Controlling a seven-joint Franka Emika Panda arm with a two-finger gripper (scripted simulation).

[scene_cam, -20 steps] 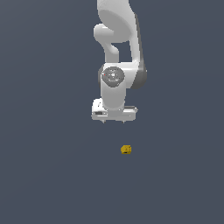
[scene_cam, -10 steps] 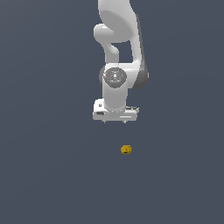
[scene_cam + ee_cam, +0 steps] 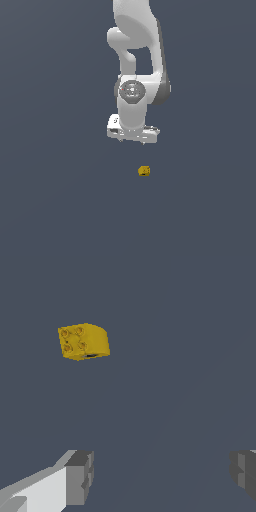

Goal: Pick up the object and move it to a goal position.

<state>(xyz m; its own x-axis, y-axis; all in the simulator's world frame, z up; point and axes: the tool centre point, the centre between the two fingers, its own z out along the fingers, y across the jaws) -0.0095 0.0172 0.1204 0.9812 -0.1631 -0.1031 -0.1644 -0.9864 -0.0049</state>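
**A:** How did the claw stand just then?

**B:** Spread wide, with nothing between the jaws. In the wrist view one grey pad sat far from the other, only bare floor in the gap. My guess is that it was opened wide to leave plenty of room either side of so small a piece.

**A:** And the object?

**B:** The yellow block lay on the dark floor, apart from the claw and touching nothing else. In the exterior view it was below the fingers and a little toward that view's right. The wrist view showed studs on one face, so it seemed to sit upright.

**A:** So why did the arm hang there?

**B:** It looked like an approach pose: fingers pointed down, not yet centred over the block.
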